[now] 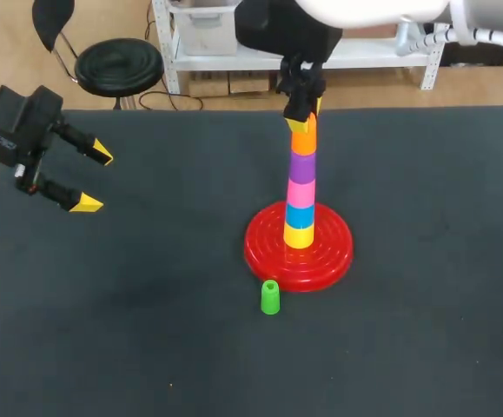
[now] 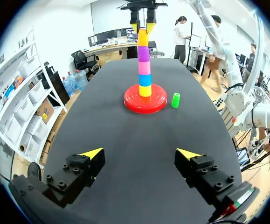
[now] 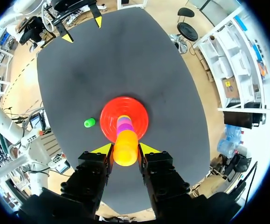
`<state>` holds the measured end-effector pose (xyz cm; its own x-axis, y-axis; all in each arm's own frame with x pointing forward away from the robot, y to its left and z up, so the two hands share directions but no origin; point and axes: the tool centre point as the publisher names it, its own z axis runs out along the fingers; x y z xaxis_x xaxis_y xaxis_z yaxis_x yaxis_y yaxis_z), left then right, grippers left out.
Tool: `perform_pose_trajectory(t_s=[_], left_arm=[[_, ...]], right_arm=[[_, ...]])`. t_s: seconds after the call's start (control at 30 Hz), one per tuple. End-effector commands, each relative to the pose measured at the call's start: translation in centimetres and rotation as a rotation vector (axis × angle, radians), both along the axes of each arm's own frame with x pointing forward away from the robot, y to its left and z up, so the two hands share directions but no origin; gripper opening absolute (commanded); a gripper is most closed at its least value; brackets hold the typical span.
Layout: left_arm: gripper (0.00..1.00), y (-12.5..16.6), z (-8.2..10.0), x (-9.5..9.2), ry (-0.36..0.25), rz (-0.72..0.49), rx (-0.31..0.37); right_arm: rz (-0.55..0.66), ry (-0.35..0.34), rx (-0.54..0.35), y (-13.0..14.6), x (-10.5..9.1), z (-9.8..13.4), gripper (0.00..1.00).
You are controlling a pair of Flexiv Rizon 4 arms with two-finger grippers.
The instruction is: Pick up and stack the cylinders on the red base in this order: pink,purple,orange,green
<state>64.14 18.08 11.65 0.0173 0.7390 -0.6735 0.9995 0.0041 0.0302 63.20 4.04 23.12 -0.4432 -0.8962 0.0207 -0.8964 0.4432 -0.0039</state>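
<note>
Red base (image 1: 338, 259) is sitting near the middle of the dark table (image 1: 425, 339), carrying a tower of yellow cylinder (image 1: 299, 235), blue cylinder (image 1: 300, 215), pink cylinder (image 1: 301, 191), purple cylinder (image 1: 301, 164) and orange cylinder (image 1: 302, 142). The right gripper (image 3: 125, 149) is pinching the orange cylinder at the tower's top. The green cylinder (image 1: 270, 297) is standing upright on the table just beside the base's rim. The left gripper (image 1: 94, 179) is hanging well off to the side, fingers spread around nothing.
</note>
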Motion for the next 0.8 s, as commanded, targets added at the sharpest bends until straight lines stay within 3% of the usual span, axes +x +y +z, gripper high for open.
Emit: perform_pose_trajectory(t_s=[0.03,0.8], left_arm=[[1.00,0.0,0.0,-0.1,-0.002,0.000,-0.001],[1.00,0.0,0.0,-0.1,-0.002,0.000,-0.001]], right_arm=[[-0.002,0.012,-0.004,0.1,0.5,-0.2,0.00],[-0.014,0.053,0.036,-0.7,1.1,-1.7,0.00]])
